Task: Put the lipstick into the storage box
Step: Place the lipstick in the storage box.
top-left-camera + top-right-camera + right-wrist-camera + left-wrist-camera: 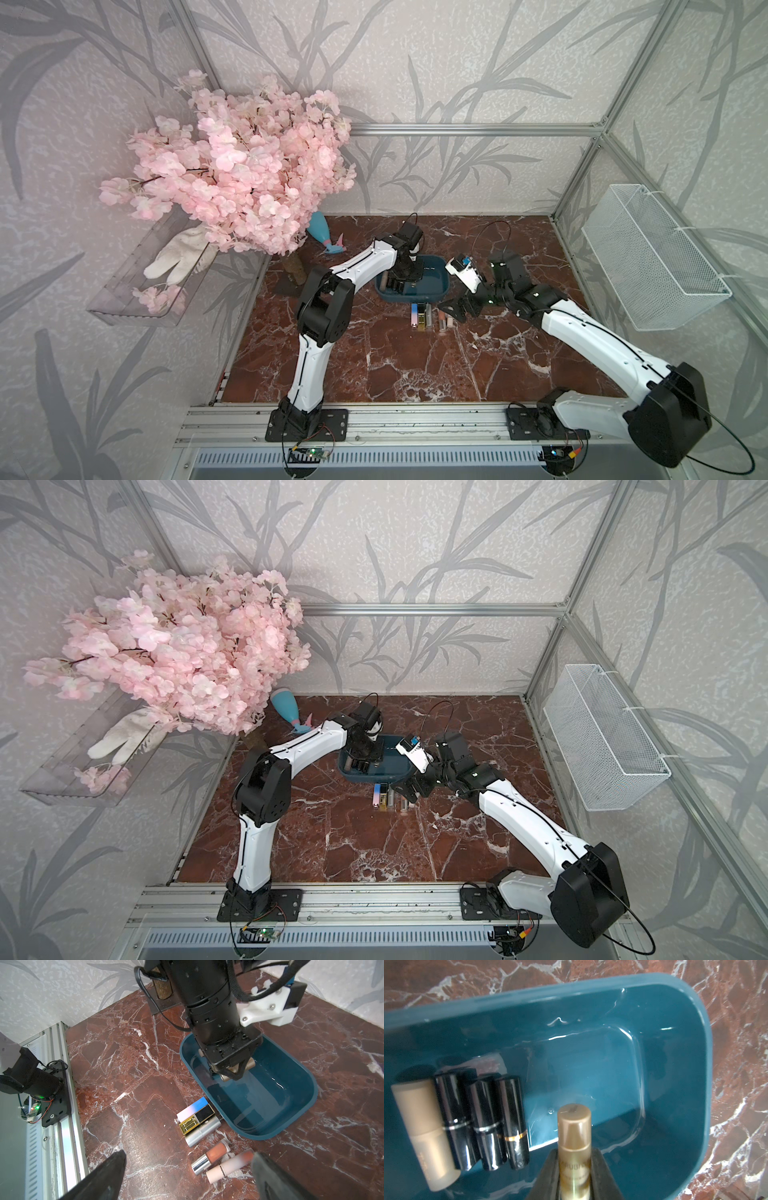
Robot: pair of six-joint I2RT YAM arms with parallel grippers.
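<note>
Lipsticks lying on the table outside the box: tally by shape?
Square cases: 2 (pink-blue case, gold-black case)
Round tubes: 3 (silver tube, peach gloss tube, pale pink tube)
Total: 5

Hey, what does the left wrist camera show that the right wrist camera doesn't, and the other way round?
Only the left wrist view: three black lipsticks lying side by side inside the storage box. Only the right wrist view: five loose lipsticks on the marble table beside the box, and the right gripper, open near them. Both: the box and the gold lipstick clamped in the left gripper over it.
</note>
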